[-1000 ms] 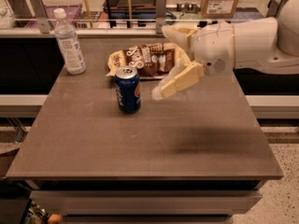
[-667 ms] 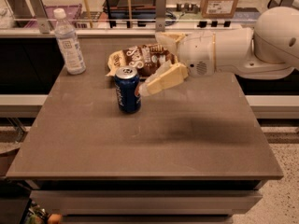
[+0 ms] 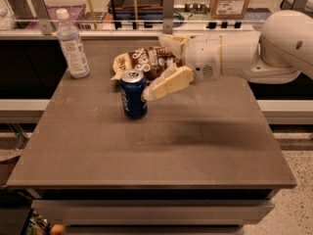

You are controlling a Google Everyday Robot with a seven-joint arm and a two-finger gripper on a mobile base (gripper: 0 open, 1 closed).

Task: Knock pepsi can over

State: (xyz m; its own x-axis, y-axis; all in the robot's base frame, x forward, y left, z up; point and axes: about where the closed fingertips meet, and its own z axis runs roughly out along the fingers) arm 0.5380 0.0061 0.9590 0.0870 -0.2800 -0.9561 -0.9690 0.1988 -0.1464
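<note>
Pepsi can [image 3: 133, 94] stands upright on the table [image 3: 171, 151], and everything else is best placed from it. The claw [image 3: 157, 65] reaches in from the side of the can, its arm held low and nearly level, its fingers spread wide apart and gripping nothing. The lower finger [image 3: 168, 83] slants down so that its tip meets the can's side about halfway up. Whether it is touching or just off, I cannot tell. That pose suits a sideways shove as well as a grasp: a push above the base should tip the can away from the arm. A snack bag [image 3: 142, 62] lies just behind the can, partly under the claw. A water bottle [image 3: 72, 45] stands well behind the can on the side away from the arm, probably clear of the fall.
</note>
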